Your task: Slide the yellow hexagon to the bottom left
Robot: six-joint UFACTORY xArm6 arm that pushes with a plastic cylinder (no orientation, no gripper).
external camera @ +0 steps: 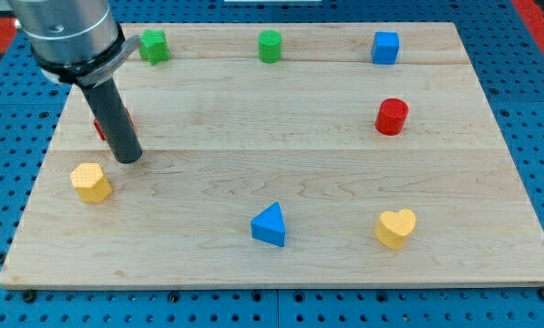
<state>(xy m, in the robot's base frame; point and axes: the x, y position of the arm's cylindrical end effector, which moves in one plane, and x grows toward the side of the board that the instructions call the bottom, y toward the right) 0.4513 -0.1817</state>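
Note:
The yellow hexagon (91,181) lies on the wooden board (281,155) near its left edge, below the middle. My tip (128,158) stands just up and to the right of it, a small gap apart. The rod leans up toward the view's top left and hides most of the red star (99,127) behind it.
A green star (153,45), a green cylinder (270,45) and a blue cube (385,46) sit along the top. A red cylinder (392,116) is at the right. A blue triangle (269,225) and a yellow heart (395,227) lie near the bottom.

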